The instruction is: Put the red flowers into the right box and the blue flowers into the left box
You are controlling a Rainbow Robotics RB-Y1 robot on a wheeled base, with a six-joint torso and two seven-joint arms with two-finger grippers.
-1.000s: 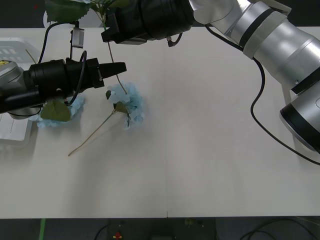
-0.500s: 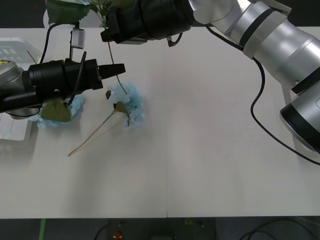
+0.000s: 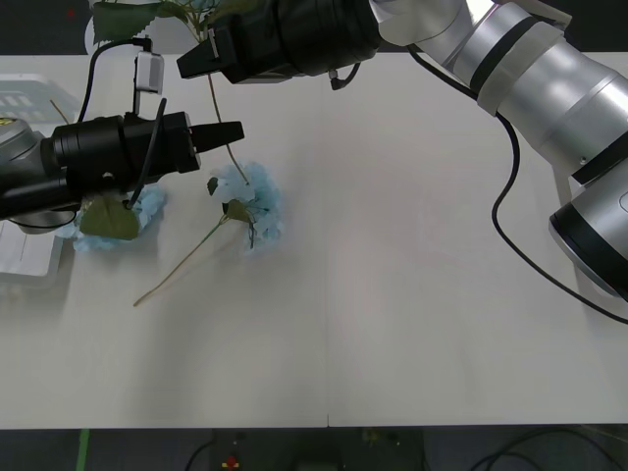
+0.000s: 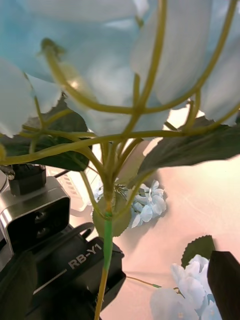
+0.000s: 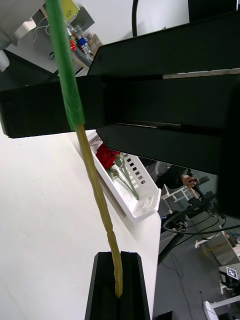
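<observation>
A blue flower hangs in the air at the table's far left, its leaves (image 3: 128, 17) high up and its thin stem (image 3: 222, 118) pointing down. My left gripper (image 3: 235, 130) is shut on that stem (image 5: 95, 175), whose lower end sticks out past the black fingers (image 5: 107, 295). My right gripper (image 3: 194, 61) is at the upper stem, open, one finger (image 4: 222, 285) far from the stem (image 4: 106, 245). Two more blue flowers lie on the table, one (image 3: 257, 211) in the open and one (image 3: 118, 218) under my left arm. The left box (image 3: 22, 96) is at the left edge. The right box (image 5: 145, 205) holds red flowers (image 5: 106, 155).
My right arm (image 3: 530, 69) reaches across the back of the table from the right. A long bare stem (image 3: 182, 265) of the lying flower points toward the front left. The table's middle and right are bare white surface.
The right gripper's fingers have spread, one tip moving left. The left gripper shifted slightly left and up at the stem. The flowers on the table have not moved.
</observation>
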